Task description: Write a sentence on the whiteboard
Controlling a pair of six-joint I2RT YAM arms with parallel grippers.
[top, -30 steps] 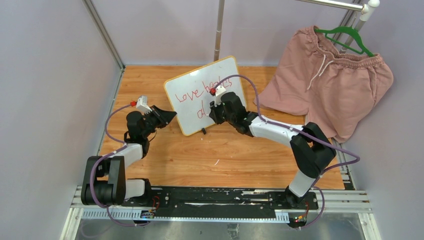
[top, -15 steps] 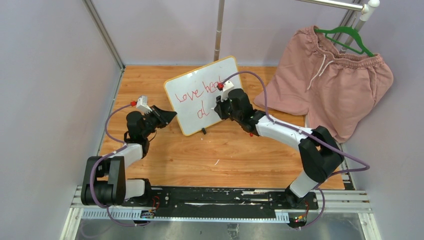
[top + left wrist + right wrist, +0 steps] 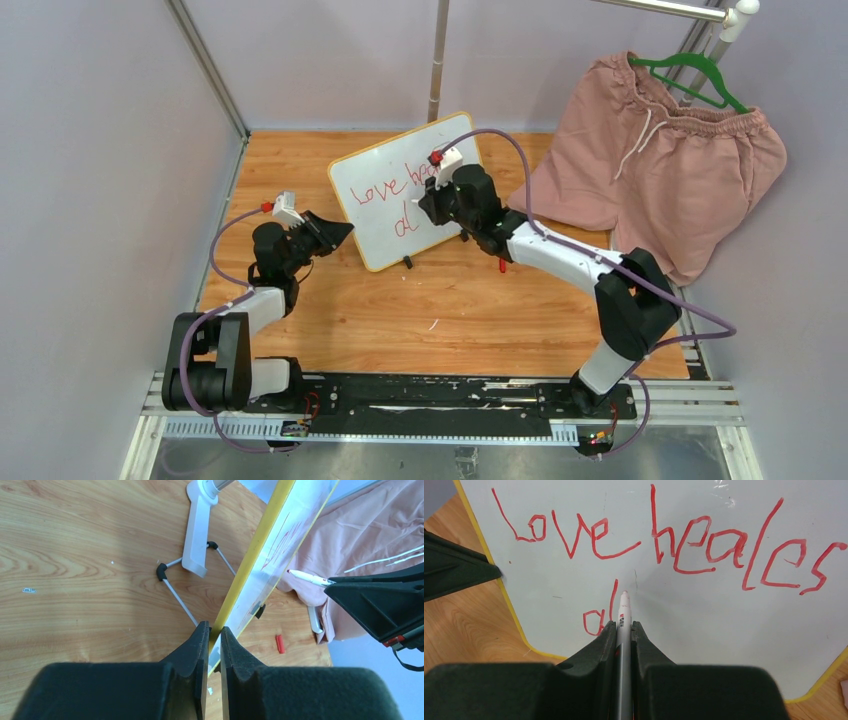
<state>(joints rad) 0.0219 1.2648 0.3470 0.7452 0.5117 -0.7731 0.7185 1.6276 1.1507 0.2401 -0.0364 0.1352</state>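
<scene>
Top view: right gripper [image 3: 428, 208] covers the sentence [image 3: 375, 192] at its 3 o'clock end.
Right wrist: board [image 3: 704, 630] cut off at 12 and 3 o'clock; marker [image 3: 623, 617] barrel visible between gripper fingers.
Left wrist: sentence too oblique to read.

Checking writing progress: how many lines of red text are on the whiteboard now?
2. The upper line, "love heales", spans the whiteboard; the lower line, just "al", sits lower left by the marker tip.

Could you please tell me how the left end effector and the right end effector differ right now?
The left end effector is clamped on the whiteboard at its yellow edge, while the right end effector grips a marker. The left one sits edge-on at the board's side; the right one faces its front, marker tip by the red writing. Both are black and shut.
</scene>
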